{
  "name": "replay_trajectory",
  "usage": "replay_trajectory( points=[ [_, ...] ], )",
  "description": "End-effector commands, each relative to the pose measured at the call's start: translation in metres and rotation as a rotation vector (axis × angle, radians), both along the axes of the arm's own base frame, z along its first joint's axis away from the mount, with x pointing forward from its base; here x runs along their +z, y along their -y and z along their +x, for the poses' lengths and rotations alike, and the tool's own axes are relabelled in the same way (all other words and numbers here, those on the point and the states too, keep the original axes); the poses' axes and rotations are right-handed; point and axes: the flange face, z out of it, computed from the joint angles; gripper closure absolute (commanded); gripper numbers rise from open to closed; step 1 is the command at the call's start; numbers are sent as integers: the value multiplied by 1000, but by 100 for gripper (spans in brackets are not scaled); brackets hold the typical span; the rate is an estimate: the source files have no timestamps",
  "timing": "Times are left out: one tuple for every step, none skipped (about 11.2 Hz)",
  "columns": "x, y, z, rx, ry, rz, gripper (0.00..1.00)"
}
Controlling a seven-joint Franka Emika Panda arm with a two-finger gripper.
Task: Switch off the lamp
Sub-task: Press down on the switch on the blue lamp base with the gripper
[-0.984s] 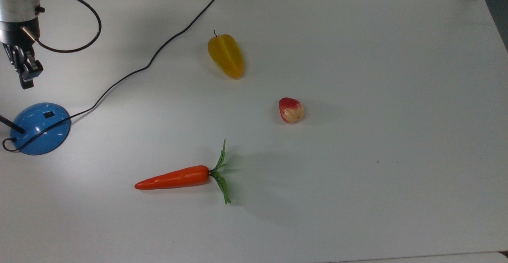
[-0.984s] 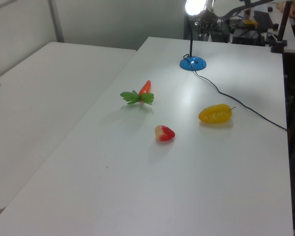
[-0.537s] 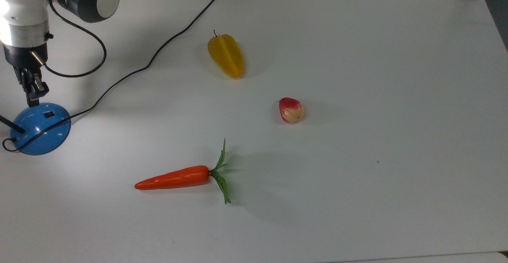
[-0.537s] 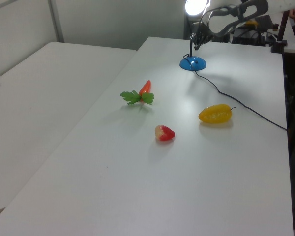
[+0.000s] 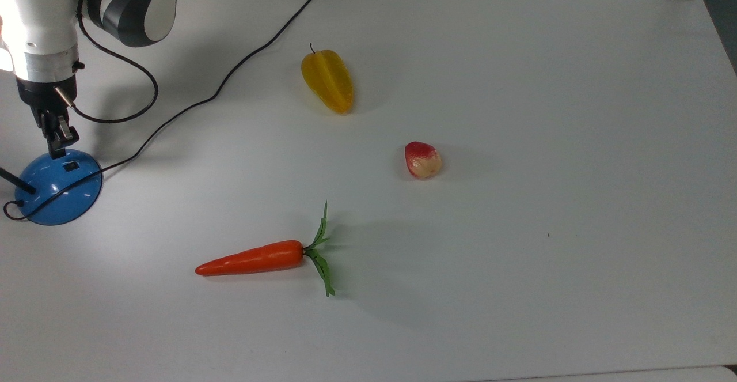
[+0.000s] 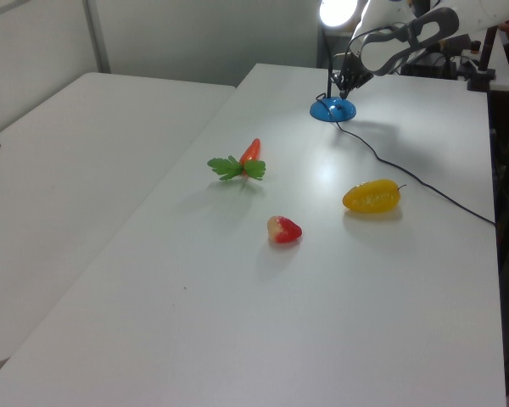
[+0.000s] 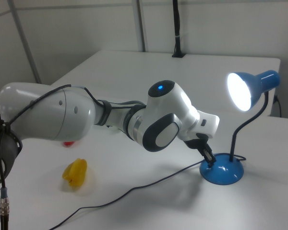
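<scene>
Since the earlier frames the pincer [image 5: 57, 147] has come down and closer to the lamp [image 5: 57, 189], and now its tip is at the upper rim of the blue base, just beside the small black switch [image 5: 71, 166]. The fingers [image 7: 209, 158] look pressed together, so the pincer is closed with nothing between them. The lamp stands near the top view's left edge of the counter [image 5: 518, 197], and its head [image 7: 249, 88] is shining bright in the right view. The thin black stem [image 7: 242, 127] goes up from the base, and the black cord [image 5: 219, 88] runs from the base across the counter to the top view's far edge. The 3 other things have not moved: the yellow starfruit [image 5: 328, 80] lies toward the far edge, the red and cream fruit [image 5: 422, 160] is near the middle of the counter, and the carrot [image 5: 259, 258] with green leaves lies closer to the near edge. All 3 are well apart from the lamp.
</scene>
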Motion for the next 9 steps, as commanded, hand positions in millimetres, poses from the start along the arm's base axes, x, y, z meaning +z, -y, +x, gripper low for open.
replay_trajectory(
  points=[
    [-7,-6,-4,3,-16,-12,100],
    [-7,-6,-4,3,-16,-12,100],
    [-7,-7,-3,6,-16,-13,100],
    [-16,-10,-1,15,-29,-16,100],
    [-17,-10,0,15,-31,-15,100],
    [-17,-10,0,16,-31,-16,100],
    [-17,-11,1,19,-27,-18,100],
    [-18,-16,3,26,-27,-18,100],
    [-18,-17,4,28,-27,-18,100]
  ],
)
